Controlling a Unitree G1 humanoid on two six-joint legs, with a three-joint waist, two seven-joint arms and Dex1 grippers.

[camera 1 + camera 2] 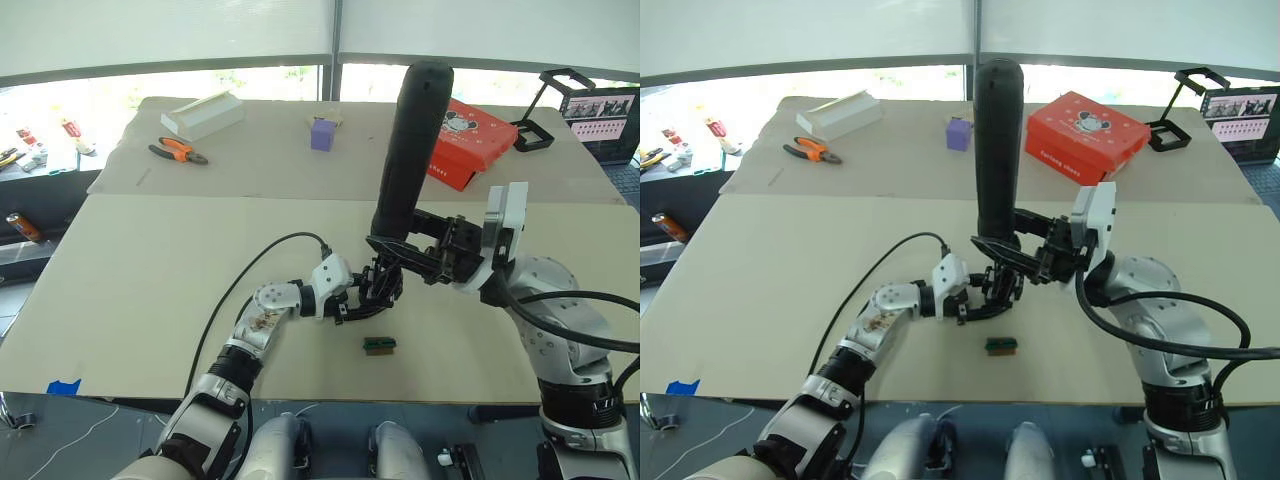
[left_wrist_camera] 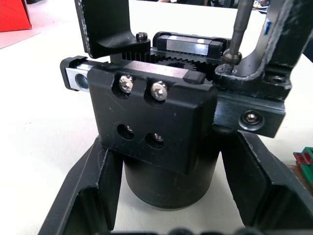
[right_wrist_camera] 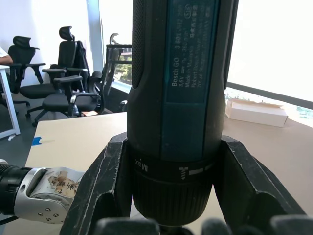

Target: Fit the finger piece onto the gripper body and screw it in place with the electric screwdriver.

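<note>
Right pincer (image 1: 1012, 252) clamped on the electric screwdriver (image 1: 997, 140), one finger each side of its collar, tool held upright with the thick black barrel rising above the pincer and the thin metal bit (image 2: 236, 30) pointing down. Left pincer (image 1: 992, 290) closed around the gripper body (image 2: 156, 117), both fingers against its rounded base, holding it just above the bench (image 1: 150, 290) near centre, near edge side. In the left wrist view the bit tip sits on a screw head on the piece at the body's top right; that piece looks like the finger piece (image 2: 254, 73) already seated on the body, can't tell how tight. Two silver screws show on the body's front block, two more recessed holes under them. One small green-brown block (image 1: 379, 345) on the bench just near of the two pincers, apart from them. One black cable (image 1: 240, 290) loops from the left pincer area toward the near edge. Far side of the bench: one orange-handled pliers (image 1: 178, 151) far left, one white box (image 1: 204, 114) just beyond it, one small purple block (image 1: 322, 133) far centre, one red box (image 1: 1086, 125) far right, one black frame stand (image 1: 1185, 110) at the far right corner. One blue tape scrap (image 1: 63, 386) at the near left edge. Office chairs (image 3: 54, 83) behind in the right wrist view.
</note>
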